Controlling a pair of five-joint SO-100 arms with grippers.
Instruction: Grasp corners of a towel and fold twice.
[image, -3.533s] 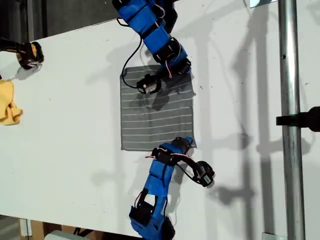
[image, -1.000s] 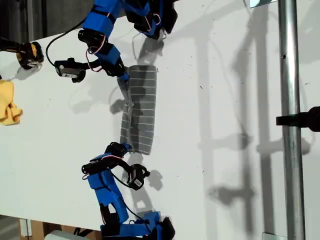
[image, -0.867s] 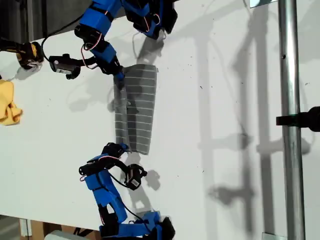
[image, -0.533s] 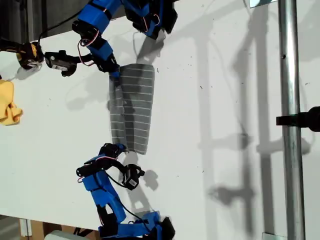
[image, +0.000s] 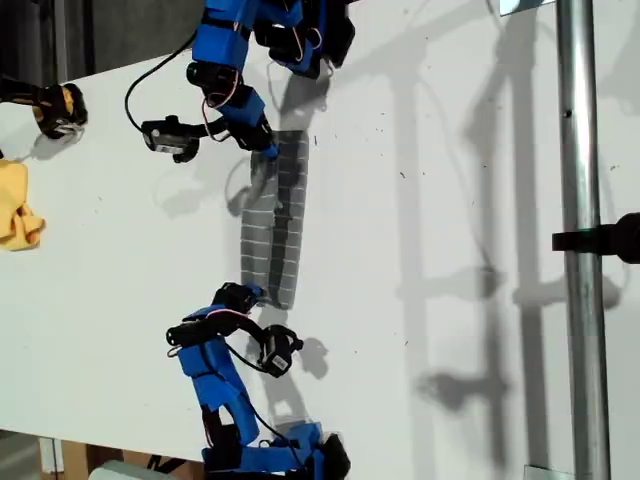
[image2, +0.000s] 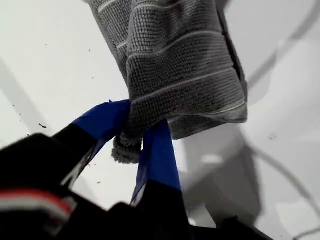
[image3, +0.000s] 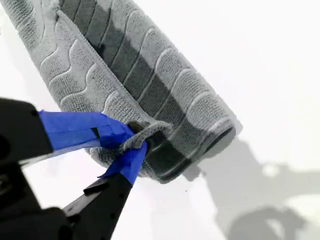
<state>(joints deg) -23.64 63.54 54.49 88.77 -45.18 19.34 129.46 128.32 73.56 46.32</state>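
At the exterior view's far left edge a small crumpled yellow cloth (image: 18, 208) lies on the white table (image: 450, 330), with a black-and-yellow object (image: 55, 108) above it in that view; I cannot tell what that object is.

Further right, the grey, pale-striped soft towel (image: 285, 230) lies as a narrow folded strip running top to bottom in that view. A blue arm from the top edge (image: 225, 75) meets the strip's upper end. Another blue arm from the bottom edge (image: 215, 370) meets its lower end. The wrist views do not show me which of these arms is which.

My first gripper (image2: 135, 135) is clamped on a corner of the towel (image2: 185, 65), both blue-taped fingers (image2: 157, 155) pinching the knit. My second gripper (image3: 132, 142) is likewise closed on a towel corner, with the towel (image3: 150, 75) doubled over into a rounded fold beyond it.

Near the exterior view's right edge a bare metal pole (image: 580, 150) crosses the table, carrying a black clamp (image: 605, 238).

Three and a half seconds ago the towel lay open and flat as a square. Half a second ago it was already folded, but wider. The strip is now slimmer, and the upper arm's gripper has shifted toward the exterior view's right.
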